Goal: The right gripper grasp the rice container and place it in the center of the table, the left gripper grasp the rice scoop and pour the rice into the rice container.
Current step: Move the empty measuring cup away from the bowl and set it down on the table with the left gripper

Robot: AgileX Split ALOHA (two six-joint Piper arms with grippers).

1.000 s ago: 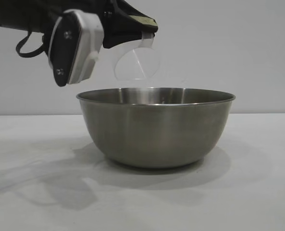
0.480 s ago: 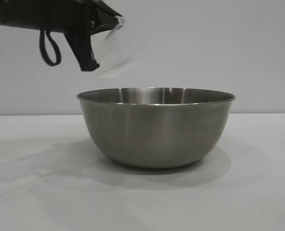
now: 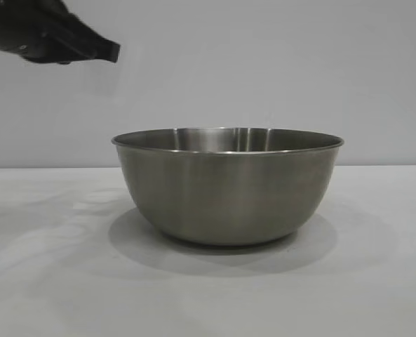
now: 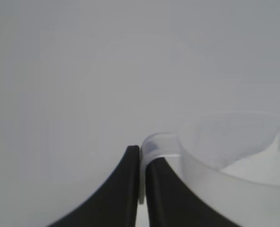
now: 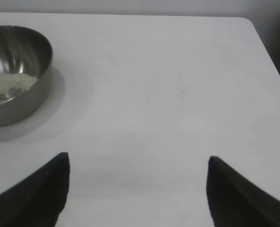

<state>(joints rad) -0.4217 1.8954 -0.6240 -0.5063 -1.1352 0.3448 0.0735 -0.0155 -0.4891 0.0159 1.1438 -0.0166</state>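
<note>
Rice scoop [image 4: 224, 156] half cut off, handle pinched between closed left fingers [image 4: 125, 189]; right fingers [image 5: 45, 189] apart.

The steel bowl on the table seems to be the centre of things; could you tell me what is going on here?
The steel mixing bowl stands on the white table with rice already inside. The left gripper, shut on the clear plastic scoop's handle, is up and to the left of the bowl. The right gripper hangs open over bare table, apart from the bowl.

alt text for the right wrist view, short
A large round stainless-steel bowl holding a small heap of white rice grains sits on a plain white table. The black right gripper hangs open in the foreground, apart from the bowl.
</note>
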